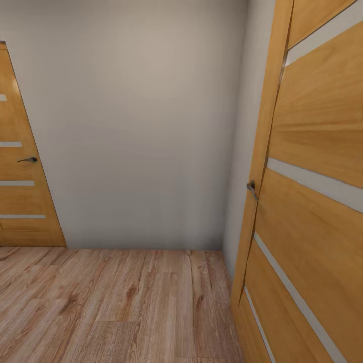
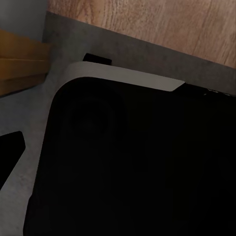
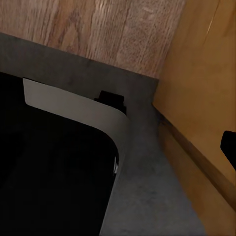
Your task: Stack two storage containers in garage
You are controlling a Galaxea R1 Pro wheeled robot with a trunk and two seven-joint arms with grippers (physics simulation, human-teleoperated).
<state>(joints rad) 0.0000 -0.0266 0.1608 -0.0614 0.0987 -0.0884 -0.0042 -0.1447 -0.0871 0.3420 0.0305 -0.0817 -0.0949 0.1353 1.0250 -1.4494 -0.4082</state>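
Observation:
The two storage containers are out of view, and so are the living room and the garage. In the head view I face a plain grey wall (image 1: pixel 141 126) in a narrow passage with a light wood-plank floor (image 1: pixel 116 307). Each wrist view looks down on my own black and grey base (image 2: pixel 132 162) (image 3: pixel 54 162) over a grey floor, with the planks just ahead. One dark fingertip (image 2: pixel 10 152) shows at the edge of the left wrist view and another dark fingertip (image 3: pixel 229 146) at the edge of the right wrist view. Nothing is held in sight.
A wooden door with pale stripes and a lever handle (image 1: pixel 251 187) stands close on my right, and its panel (image 3: pixel 201 83) is next to the base. A second similar door (image 1: pixel 20 191) is at the far left. The floor between them runs up to the wall.

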